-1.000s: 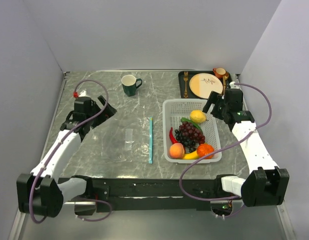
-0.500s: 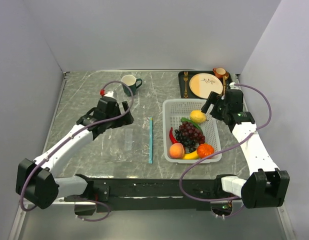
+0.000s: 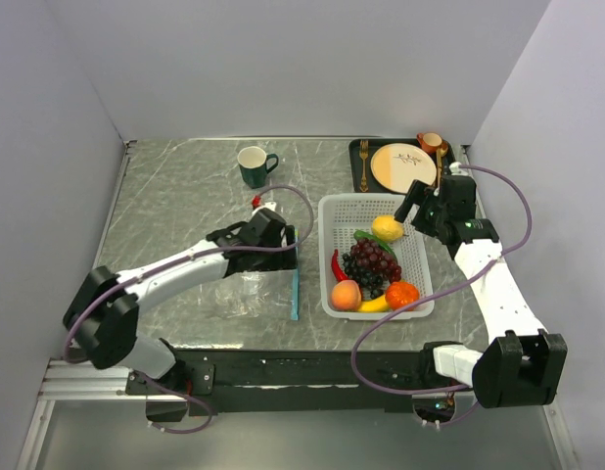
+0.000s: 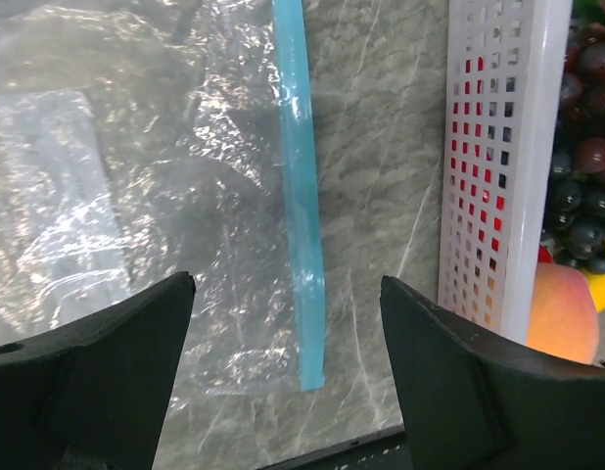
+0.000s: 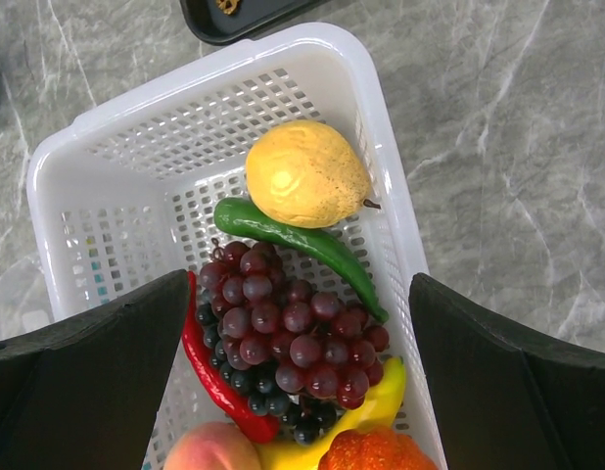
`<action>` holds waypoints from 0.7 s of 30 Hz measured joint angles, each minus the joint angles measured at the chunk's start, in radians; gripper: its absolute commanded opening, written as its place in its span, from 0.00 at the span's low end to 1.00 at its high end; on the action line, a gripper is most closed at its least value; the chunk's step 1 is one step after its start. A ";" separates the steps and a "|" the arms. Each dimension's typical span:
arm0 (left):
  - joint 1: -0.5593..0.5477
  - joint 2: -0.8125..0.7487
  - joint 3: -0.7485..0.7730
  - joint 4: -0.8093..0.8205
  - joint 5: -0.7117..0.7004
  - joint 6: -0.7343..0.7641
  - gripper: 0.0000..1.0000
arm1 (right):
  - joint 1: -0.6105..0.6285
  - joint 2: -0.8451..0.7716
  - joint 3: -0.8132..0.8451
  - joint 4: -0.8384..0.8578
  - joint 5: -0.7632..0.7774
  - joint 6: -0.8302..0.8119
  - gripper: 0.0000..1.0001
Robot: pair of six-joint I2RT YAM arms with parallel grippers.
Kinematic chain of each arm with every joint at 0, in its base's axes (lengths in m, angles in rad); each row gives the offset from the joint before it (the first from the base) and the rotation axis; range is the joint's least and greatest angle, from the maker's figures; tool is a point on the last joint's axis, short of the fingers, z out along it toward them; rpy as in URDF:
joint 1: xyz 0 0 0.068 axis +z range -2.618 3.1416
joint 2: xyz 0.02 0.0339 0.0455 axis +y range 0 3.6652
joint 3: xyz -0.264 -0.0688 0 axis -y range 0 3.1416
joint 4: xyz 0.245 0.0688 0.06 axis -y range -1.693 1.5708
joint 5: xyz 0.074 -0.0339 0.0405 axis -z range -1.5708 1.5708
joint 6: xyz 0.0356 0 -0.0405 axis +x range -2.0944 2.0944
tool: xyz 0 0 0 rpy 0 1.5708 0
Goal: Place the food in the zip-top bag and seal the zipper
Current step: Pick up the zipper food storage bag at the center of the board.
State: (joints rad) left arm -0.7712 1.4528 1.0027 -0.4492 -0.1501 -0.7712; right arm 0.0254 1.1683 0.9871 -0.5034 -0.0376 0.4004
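Below my right gripper (image 5: 298, 284), spread wide and empty, one white plastic mesh basket (image 5: 136, 147) holds eight toy foods: red-purple grape bunch (image 5: 283, 333), black grape bunch, yellow lemon (image 5: 304, 174), green pepper (image 5: 302, 245), red chili (image 5: 209, 377), peach (image 5: 209, 452), orange (image 5: 371, 452), yellow banana (image 5: 381, 397). My left gripper (image 4: 288, 289), also wide and empty, hovers over one clear plastic zip-top bag (image 4: 136, 196), with its teal zipper strip (image 4: 301, 245) running between the jaws. The bag's pale patch (image 4: 58, 196) is too blurred to read.

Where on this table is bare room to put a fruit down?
Bare marble lies between the green mug and the black tray, and in the far-left corner. Between the zipper and the white basket only a narrow strip is free, under the open left gripper. The basket is crowded with food.
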 measured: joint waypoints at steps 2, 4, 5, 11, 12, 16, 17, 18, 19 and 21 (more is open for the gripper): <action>-0.019 0.041 0.018 0.005 -0.007 -0.010 0.82 | 0.000 0.000 0.000 0.000 0.004 0.001 1.00; -0.036 0.075 0.034 0.008 -0.017 -0.018 0.77 | 0.000 0.000 0.000 0.000 0.007 0.003 1.00; -0.046 0.096 0.048 0.006 -0.023 -0.023 0.75 | 0.000 0.000 0.000 0.000 0.009 0.003 1.00; -0.073 0.209 0.133 -0.010 -0.050 -0.050 0.64 | 0.000 0.001 0.000 -0.024 0.022 0.002 1.00; -0.075 0.224 0.142 -0.016 -0.057 -0.055 0.62 | 0.000 0.001 0.000 -0.027 0.026 0.002 1.00; -0.076 0.271 0.164 -0.047 -0.083 -0.064 0.59 | 0.000 0.001 0.000 -0.037 0.034 0.003 1.00; -0.076 0.281 0.165 -0.052 -0.088 -0.064 0.59 | 0.000 0.001 0.000 -0.037 0.034 0.003 1.00; -0.077 0.288 0.165 -0.057 -0.092 -0.064 0.58 | 0.000 0.001 0.000 -0.037 0.034 0.003 1.00; -0.079 0.296 0.165 -0.062 -0.096 -0.063 0.58 | 0.000 0.001 0.000 -0.037 0.034 0.003 1.00; -0.084 0.313 0.166 -0.071 -0.105 -0.063 0.56 | 0.000 0.001 0.000 -0.037 0.034 0.003 1.00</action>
State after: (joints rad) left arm -0.8555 1.7660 1.1683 -0.5201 -0.2546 -0.8345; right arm 0.0254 1.1690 0.9871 -0.5407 -0.0036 0.4034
